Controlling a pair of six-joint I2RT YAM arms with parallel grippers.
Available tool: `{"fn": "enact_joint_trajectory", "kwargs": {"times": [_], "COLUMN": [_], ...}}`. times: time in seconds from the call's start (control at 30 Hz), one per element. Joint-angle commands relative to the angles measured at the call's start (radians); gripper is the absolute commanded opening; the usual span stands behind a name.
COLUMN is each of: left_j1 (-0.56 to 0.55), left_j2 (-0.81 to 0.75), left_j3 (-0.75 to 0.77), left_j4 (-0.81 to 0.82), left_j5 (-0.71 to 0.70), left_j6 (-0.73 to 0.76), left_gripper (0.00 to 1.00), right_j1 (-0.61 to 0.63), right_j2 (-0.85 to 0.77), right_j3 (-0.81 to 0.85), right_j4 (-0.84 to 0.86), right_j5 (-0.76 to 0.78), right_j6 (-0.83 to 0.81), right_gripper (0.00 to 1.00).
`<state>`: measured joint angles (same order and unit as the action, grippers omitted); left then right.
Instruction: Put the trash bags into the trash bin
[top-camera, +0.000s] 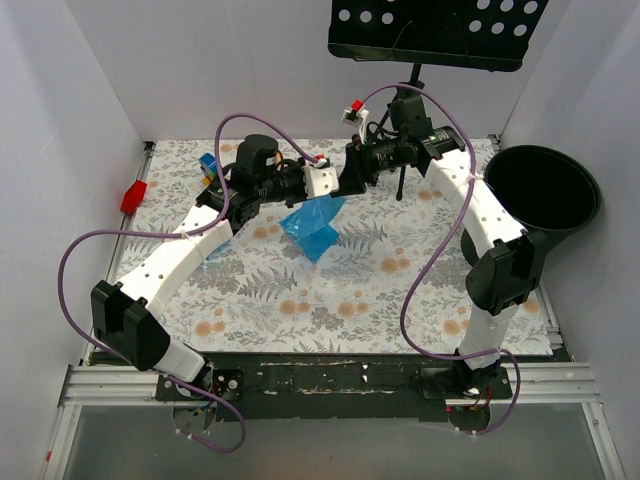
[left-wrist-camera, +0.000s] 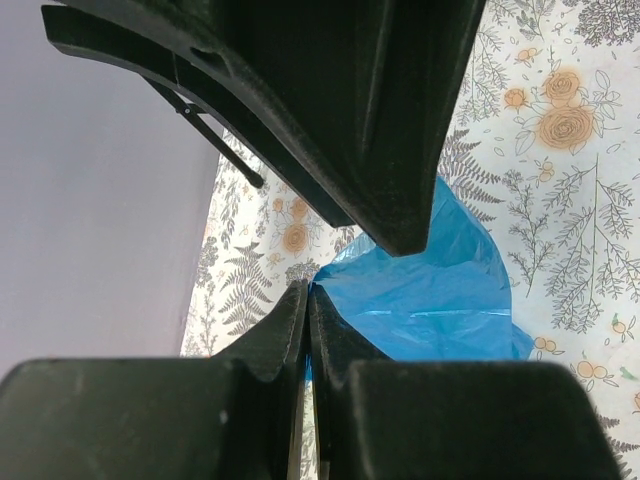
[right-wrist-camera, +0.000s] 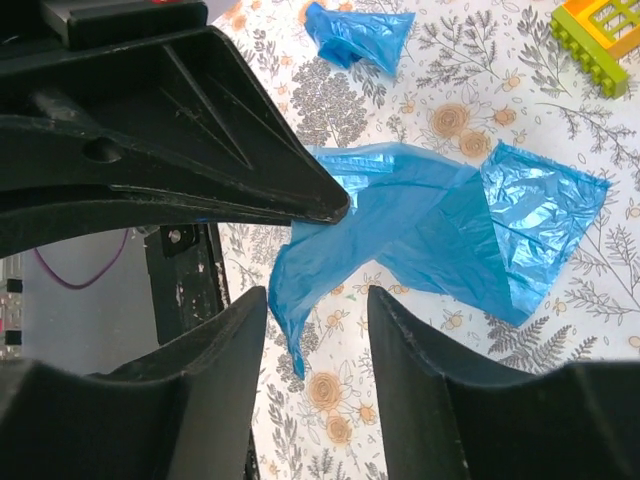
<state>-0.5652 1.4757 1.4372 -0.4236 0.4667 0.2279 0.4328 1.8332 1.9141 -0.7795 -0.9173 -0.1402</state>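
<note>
A large loose blue trash bag (top-camera: 314, 228) hangs over the flowered table, one corner lifted. My left gripper (top-camera: 330, 198) is shut on that corner; in the left wrist view the closed fingertips (left-wrist-camera: 308, 300) pinch the bag's edge (left-wrist-camera: 430, 300). My right gripper (top-camera: 346, 184) is open just beside it. In the right wrist view it (right-wrist-camera: 315, 320) stands open above the hanging bag (right-wrist-camera: 450, 220), touching nothing. A second small blue wad (right-wrist-camera: 355, 35) lies farther off on the table. The black trash bin (top-camera: 540, 190) stands at the right edge.
A black perforated music stand (top-camera: 430, 30) on a tripod stands at the back. Multicoloured toy blocks (top-camera: 208, 165) lie at the back left, also seen in the right wrist view (right-wrist-camera: 600, 30). A red object (top-camera: 133, 195) sits at the left wall. White walls enclose the table.
</note>
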Motion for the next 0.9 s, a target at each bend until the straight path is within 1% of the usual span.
{"fn": "enact_joint_trajectory", "kwargs": {"times": [0.0,0.1,0.13,0.2,0.23,0.3,0.33,0.37,0.43,0.47,0.53,0.6,0.63,0.67,0.7,0.77,0.83,0.87], "left_j1": [-0.004,-0.004,-0.004,-0.004,-0.004,-0.004,-0.004,-0.004,-0.004,-0.004,-0.002,0.011,0.016,0.019,0.021,0.021,0.021,0.019], "left_j2": [-0.037,-0.037,-0.038,-0.038,-0.038,-0.038,-0.038,-0.037,-0.032,-0.037,-0.058,-0.099,-0.127,-0.161,-0.187,-0.23,-0.239,-0.227], "left_j3": [0.019,0.017,0.017,0.015,0.014,0.015,0.014,0.012,0.012,0.014,0.014,-0.004,-0.024,-0.04,-0.052,-0.066,-0.08,-0.08], "left_j4": [0.019,0.019,0.019,0.02,0.022,0.025,0.028,0.032,0.043,0.052,0.071,0.074,0.085,0.086,0.072,0.022,0.005,-0.001], "left_j5": [0.02,0.018,0.016,0.016,0.018,0.018,0.018,0.015,-0.013,-0.035,-0.103,-0.154,-0.171,-0.171,-0.137,-0.021,0.083,0.123], "left_j6": [-0.009,-0.009,-0.009,-0.009,-0.009,-0.012,-0.015,-0.021,-0.045,-0.073,-0.149,-0.22,-0.286,-0.326,-0.346,-0.357,-0.384,-0.397], "left_gripper": [0.0,0.0,0.0,0.0,0.0,0.0,0.0,0.0,0.21,0.33,0.46,0.61,0.65,0.65,0.62,0.48,0.35,0.32], "right_j1": [-0.003,-0.003,-0.003,-0.003,-0.003,-0.003,-0.003,-0.003,-0.012,-0.017,-0.031,-0.039,-0.04,-0.043,-0.043,-0.043,-0.043,-0.043], "right_j2": [-0.034,-0.032,-0.034,-0.034,-0.034,-0.032,-0.034,-0.037,-0.041,-0.048,-0.064,-0.08,-0.089,-0.101,-0.112,-0.123,-0.118,-0.117], "right_j3": [-0.004,-0.012,-0.012,-0.01,-0.012,-0.013,-0.02,-0.029,-0.043,-0.056,-0.07,-0.067,-0.067,-0.075,-0.084,-0.098,-0.095,-0.095], "right_j4": [0.02,0.022,0.025,0.029,0.032,0.039,0.046,0.06,0.081,0.104,0.137,0.151,0.169,0.195,0.225,0.266,0.281,0.287], "right_j5": [-0.049,-0.069,-0.075,-0.09,-0.101,-0.129,-0.135,-0.15,-0.186,-0.189,-0.183,-0.151,-0.134,-0.13,-0.127,-0.111,-0.124,-0.132], "right_j6": [-0.019,-0.018,-0.016,-0.007,-0.006,-0.004,0.004,0.011,0.033,0.062,0.091,0.103,0.119,0.132,0.161,0.197,0.217,0.223], "right_gripper": [0.48,0.34,0.32,0.32,0.29,0.06,0.01,0.01,0.01,0.01,0.01,0.01,0.01,0.01,0.01,0.01,0.01,0.01]}}
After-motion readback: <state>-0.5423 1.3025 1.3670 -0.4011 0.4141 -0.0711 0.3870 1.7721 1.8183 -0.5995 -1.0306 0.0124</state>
